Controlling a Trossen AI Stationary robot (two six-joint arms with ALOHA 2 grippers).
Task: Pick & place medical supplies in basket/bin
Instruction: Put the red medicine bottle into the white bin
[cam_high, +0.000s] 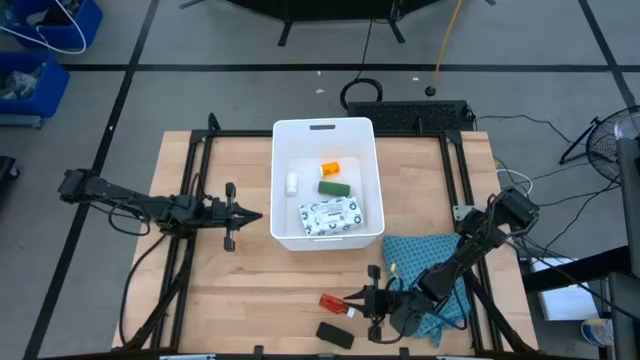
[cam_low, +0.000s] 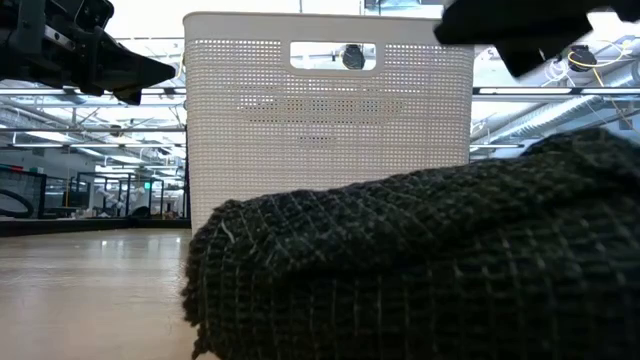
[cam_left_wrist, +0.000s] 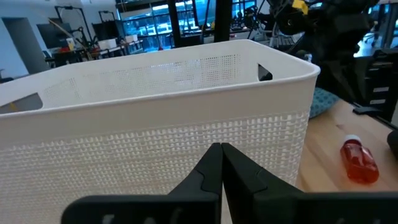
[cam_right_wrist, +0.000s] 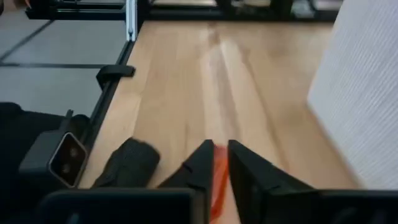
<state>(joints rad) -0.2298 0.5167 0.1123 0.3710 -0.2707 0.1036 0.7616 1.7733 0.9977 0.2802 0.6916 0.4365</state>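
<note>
The white bin (cam_high: 327, 180) stands mid-table and holds the white packet (cam_high: 328, 217), orange vial (cam_high: 330, 168), green oblong (cam_high: 333, 187) and small white cylinder (cam_high: 292, 183). My left gripper (cam_high: 258, 215) is shut and empty, just left of the bin's left wall (cam_left_wrist: 155, 143). My right gripper (cam_high: 352, 300) is at the table's near edge, slightly open above the red tube (cam_high: 333, 303). The tube also shows in the left wrist view (cam_left_wrist: 359, 163), white cap at its far end. The black oblong (cam_high: 335, 335) lies flat on the table just nearer. My right gripper has nothing between its two fingers, which come nearly level from the table's right and are above the tube. The fingers press no part of it. The tube's red body (cam_left_wrist: 360, 167) lies on the table.
The teal checked cloth (cam_high: 430, 270) lies under my right arm at the near right; the black oblong fills the low view's foreground (cam_low: 420, 260). A black frame edges the table (cam_high: 190, 180). Bare wood lies left of the bin.
</note>
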